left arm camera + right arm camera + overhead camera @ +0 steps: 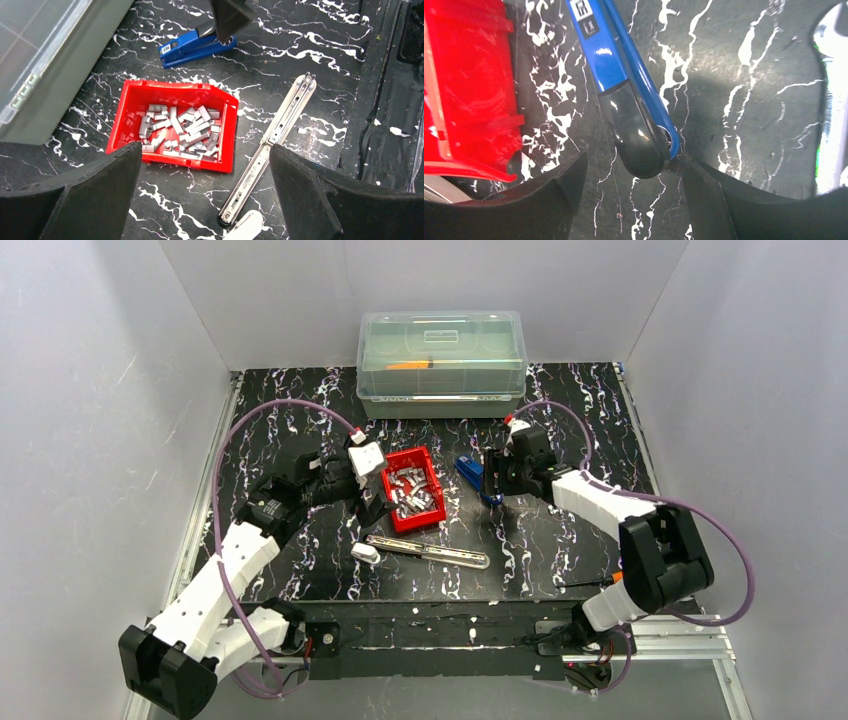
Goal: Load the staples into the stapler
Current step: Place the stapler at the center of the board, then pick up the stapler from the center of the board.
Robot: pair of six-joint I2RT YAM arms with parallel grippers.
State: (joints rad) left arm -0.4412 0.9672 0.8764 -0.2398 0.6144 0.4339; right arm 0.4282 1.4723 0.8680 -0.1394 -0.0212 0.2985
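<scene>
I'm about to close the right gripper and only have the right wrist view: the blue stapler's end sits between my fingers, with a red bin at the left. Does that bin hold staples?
Observer: Yes, the left wrist view shows the red bin holding a loose heap of grey staples.
Operator: Where is the left gripper?
Observer: The left gripper is open and empty, by the bin's left near corner.
Operator: Anything else near the bin?
Observer: A long silver tool with a white end lies flat in front of it.
</scene>
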